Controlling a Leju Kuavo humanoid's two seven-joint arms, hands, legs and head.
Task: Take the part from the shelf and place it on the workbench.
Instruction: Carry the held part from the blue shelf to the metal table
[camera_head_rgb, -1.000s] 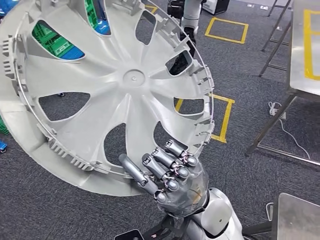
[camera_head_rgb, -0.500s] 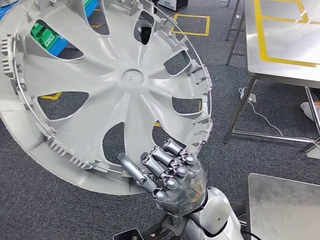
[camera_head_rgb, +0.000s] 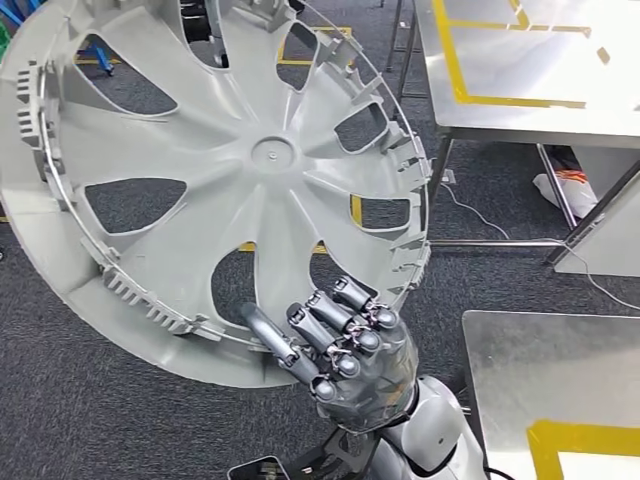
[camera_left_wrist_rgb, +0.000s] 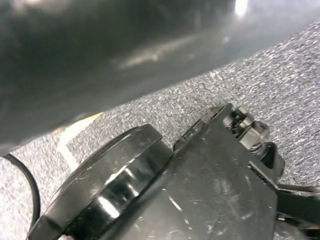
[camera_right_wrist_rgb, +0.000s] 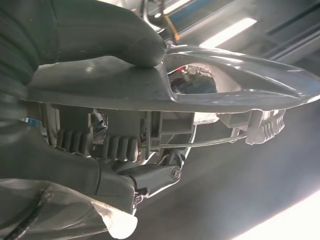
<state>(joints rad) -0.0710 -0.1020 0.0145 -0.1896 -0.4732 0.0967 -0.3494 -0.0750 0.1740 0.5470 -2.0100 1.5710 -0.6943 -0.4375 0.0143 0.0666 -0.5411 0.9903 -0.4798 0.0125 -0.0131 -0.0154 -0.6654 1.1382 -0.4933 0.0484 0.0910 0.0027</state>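
R hand (camera_head_rgb: 355, 355) grips wheel cover (camera_head_rgb: 226, 180) at its lower rim, workbench (camera_head_rgb: 528, 70) edge near

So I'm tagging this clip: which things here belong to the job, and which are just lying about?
Job:
- grey wheel cover
- right hand, gripping its rim
- steel workbench with yellow tape

Lying about:
- white cable on the carpet
- white bag under the bench
- second steel table
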